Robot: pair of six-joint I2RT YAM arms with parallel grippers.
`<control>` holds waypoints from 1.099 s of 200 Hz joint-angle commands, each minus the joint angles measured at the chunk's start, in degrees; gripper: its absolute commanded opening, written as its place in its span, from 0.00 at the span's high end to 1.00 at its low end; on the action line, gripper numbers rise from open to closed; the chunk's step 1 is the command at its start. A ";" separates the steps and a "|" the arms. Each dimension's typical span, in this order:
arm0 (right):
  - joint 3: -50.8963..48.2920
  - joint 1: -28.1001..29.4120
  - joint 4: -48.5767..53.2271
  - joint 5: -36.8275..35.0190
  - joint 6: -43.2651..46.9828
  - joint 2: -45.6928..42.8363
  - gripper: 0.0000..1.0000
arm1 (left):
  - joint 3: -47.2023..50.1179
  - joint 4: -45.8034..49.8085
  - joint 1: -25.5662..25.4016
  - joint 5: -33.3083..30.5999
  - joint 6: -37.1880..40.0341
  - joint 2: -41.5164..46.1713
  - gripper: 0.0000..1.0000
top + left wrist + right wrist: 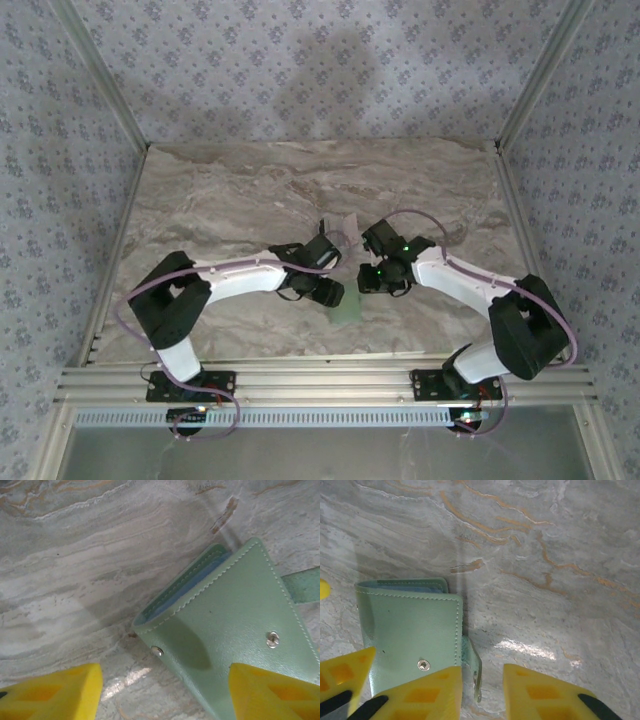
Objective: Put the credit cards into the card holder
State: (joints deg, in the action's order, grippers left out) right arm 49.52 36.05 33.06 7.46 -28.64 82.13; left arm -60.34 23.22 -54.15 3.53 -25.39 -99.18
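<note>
My left gripper (pixel 164 672) stands wide apart and clamps nothing. One yellow finger (pixel 272 692) overlaps the near corner of the card holder (pixel 235 630), though I cannot tell whether it presses down or hangs just above, and the other finger is over bare table (pixel 75 580) off to the side. My right gripper (pixel 482 670) is parted only narrowly and also holds nothing, with the holder's closing strap (pixel 473 667) lying in that gap, just beside one finger. Ahead of both sets of fingers the holder lies folded on the marble, its mouth on the far side from the left gripper. The blue edge of the holder's own inner sleeves peeks from inside, and I see no card seated. The holder looks light and soft, a stitched skin that will dent and flex, and on this smooth stone I expect it to skate if pushed from one side only. I would pin the flat panel near the snap stud (pixel 272 639) with one hand and work the mouth with the other. The strap is a tempting handle, but it looks floppy and would drag the holder without steering it. Cards should be thin, stiff and slick, best pinched by the edges.
</note>
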 commanded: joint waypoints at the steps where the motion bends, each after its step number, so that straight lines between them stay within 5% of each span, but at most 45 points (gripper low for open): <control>1: -0.99 -0.88 -0.97 1.98 1.55 0.58 0.74 | -1.65 3.11 -0.60 -2.96 1.66 -0.87 0.33; 119: -2.44 -1.60 -1.18 3.35 2.38 0.39 0.78 | -1.54 3.33 -0.89 -7.18 -2.79 -4.54 0.33; 178: -2.81 -1.95 -1.01 4.21 2.54 -0.10 1.00 | -0.34 3.33 0.59 -8.21 -5.78 -4.30 0.34; 220: -2.97 -2.84 -2.35 7.39 2.46 -1.69 1.00 | 0.91 1.44 1.06 -5.97 -5.49 -3.91 0.34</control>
State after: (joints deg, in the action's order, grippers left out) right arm 46.89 33.95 31.14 11.97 -26.50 82.08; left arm -61.17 24.03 -53.84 -0.08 -30.11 -101.82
